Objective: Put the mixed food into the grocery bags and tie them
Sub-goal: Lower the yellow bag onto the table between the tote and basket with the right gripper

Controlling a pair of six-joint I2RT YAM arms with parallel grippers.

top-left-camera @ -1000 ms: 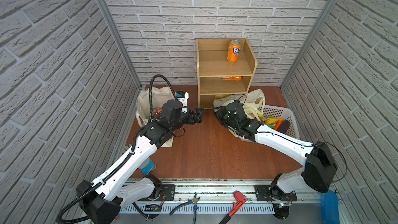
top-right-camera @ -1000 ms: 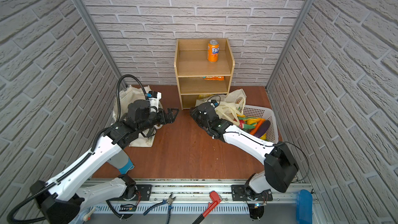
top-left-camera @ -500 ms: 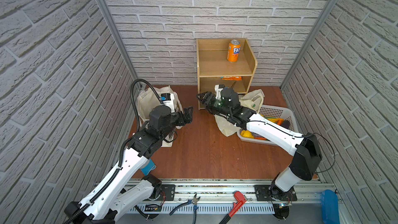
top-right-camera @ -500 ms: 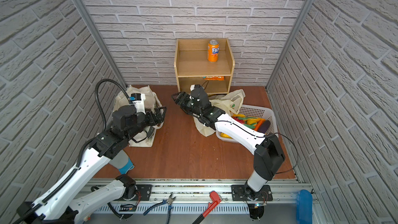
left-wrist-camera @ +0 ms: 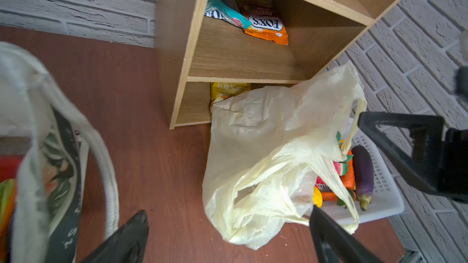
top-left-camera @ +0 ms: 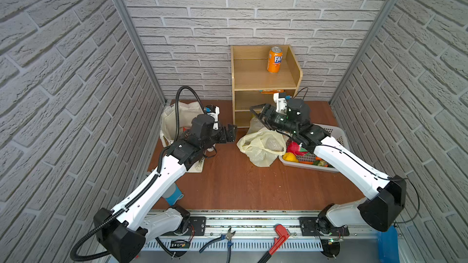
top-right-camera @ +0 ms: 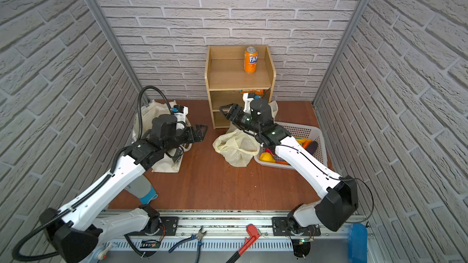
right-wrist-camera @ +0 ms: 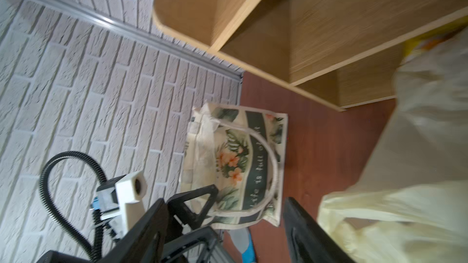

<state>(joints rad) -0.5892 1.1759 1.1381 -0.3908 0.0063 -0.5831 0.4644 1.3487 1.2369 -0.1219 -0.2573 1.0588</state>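
Observation:
The pale-yellow plastic bag (top-left-camera: 260,145) (top-right-camera: 235,148) (left-wrist-camera: 266,160) lies slumped on the table in front of the shelf, with nothing gripping it. The cream canvas tote (top-left-camera: 172,122) (top-right-camera: 152,112) (right-wrist-camera: 228,160) stands at the back left. My left gripper (top-left-camera: 229,132) (top-right-camera: 201,131) (left-wrist-camera: 228,211) hangs open and empty between the two bags. My right gripper (top-left-camera: 258,113) (top-right-camera: 226,111) (right-wrist-camera: 225,199) is open and empty above the plastic bag, by the lower shelf. Snack packets (left-wrist-camera: 266,25) lie on the middle shelf. A purple aubergine (left-wrist-camera: 363,173) (top-right-camera: 312,146) lies in the basket.
A wooden shelf unit (top-left-camera: 263,79) stands against the back wall with an orange soda can (top-left-camera: 274,59) on top and a yellow packet (left-wrist-camera: 228,89) in its bottom bay. The white perforated basket (top-left-camera: 334,135) of toy produce sits at the right, touching the plastic bag.
My right gripper has risen off the plastic bag toward the shelf and opened wider. My left gripper drew back toward the tote, then came forward again, staying open.

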